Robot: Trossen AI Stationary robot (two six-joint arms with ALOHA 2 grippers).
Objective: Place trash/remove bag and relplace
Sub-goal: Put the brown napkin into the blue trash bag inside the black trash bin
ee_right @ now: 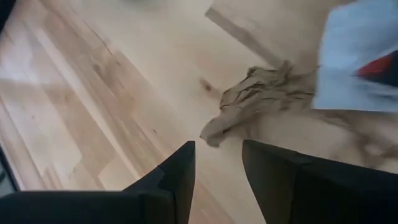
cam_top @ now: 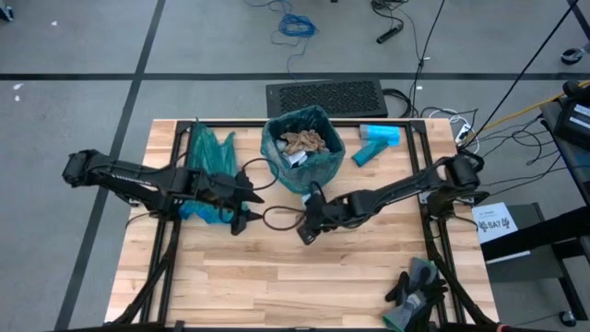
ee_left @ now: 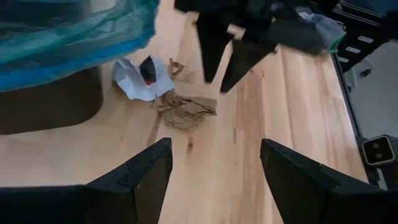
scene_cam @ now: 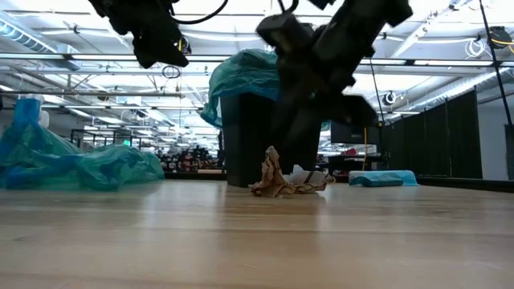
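A dark bin lined with a teal bag (cam_top: 313,161) stood near the back middle of the wooden table (cam_top: 277,277), heaped with crumpled brown paper and wrappers (cam_top: 304,143). On the tabletop just in front of the bin lay a crumpled brown paper scrap (ee_left: 186,111) touching a white wrapper (ee_left: 140,81). The right gripper (cam_top: 304,232) hung above the table near these scraps, its fingers partly apart and holding nothing. The left gripper (cam_top: 241,221) hovered well apart to the other side, fingers spread wide and empty, beside a loose teal bag (cam_top: 207,152). A light-blue pack (cam_top: 378,138) lay behind, and dark gloves (cam_top: 415,290) sat at the front corner.
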